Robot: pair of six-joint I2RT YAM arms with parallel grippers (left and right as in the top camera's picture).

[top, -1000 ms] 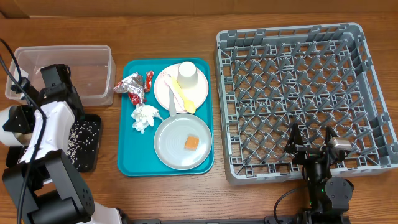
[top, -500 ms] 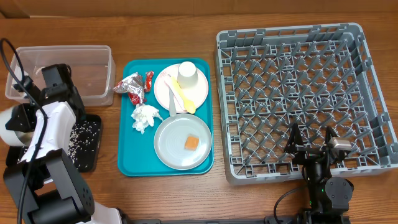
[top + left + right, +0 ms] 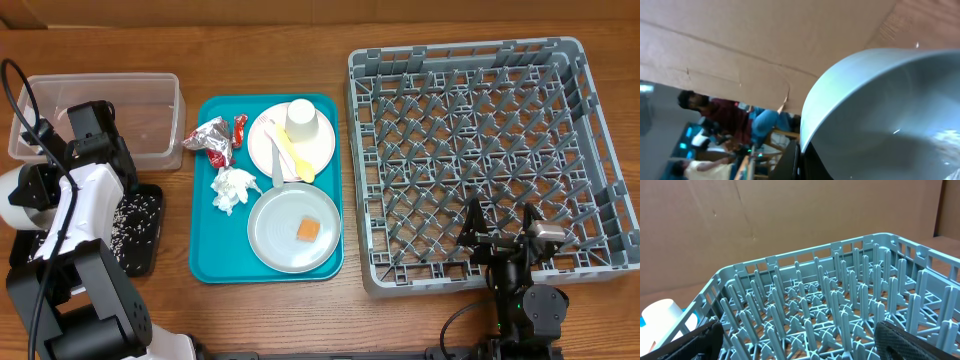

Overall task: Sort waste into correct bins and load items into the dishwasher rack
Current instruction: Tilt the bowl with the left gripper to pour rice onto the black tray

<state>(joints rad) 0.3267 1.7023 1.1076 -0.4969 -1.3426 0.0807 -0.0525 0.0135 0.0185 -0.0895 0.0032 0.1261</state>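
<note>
My left gripper [image 3: 45, 192] is shut on the rim of the small grey-white bowl [image 3: 22, 198], tipped over the black tray [image 3: 148, 255] where loose rice grains [image 3: 135, 212] lie. The bowl [image 3: 890, 115] fills the lower right of the left wrist view, a dark finger [image 3: 790, 161] against its edge. The clear tub [image 3: 150, 90] stands behind. On the teal tray [image 3: 210, 262] are foil wrappers [image 3: 212, 138], a white napkin [image 3: 232, 188], a white plate [image 3: 322, 150] with a white cup [image 3: 303, 122] and yellow spoon [image 3: 292, 157], and a grey plate [image 3: 275, 235] with an orange cube [image 3: 307, 229]. My right gripper [image 3: 498, 228] hangs open over the rack [image 3: 480, 120].
The right wrist view looks across the rack's upright pegs [image 3: 830, 305], with the open right gripper [image 3: 807, 345] above them and the white cup [image 3: 662, 317] at far left. A cardboard wall [image 3: 765, 215] stands behind the table. Bare wood lies between the teal tray and the rack.
My left arm has shifted slightly toward the back with the bowl still in its grip. The right arm has not moved.
</note>
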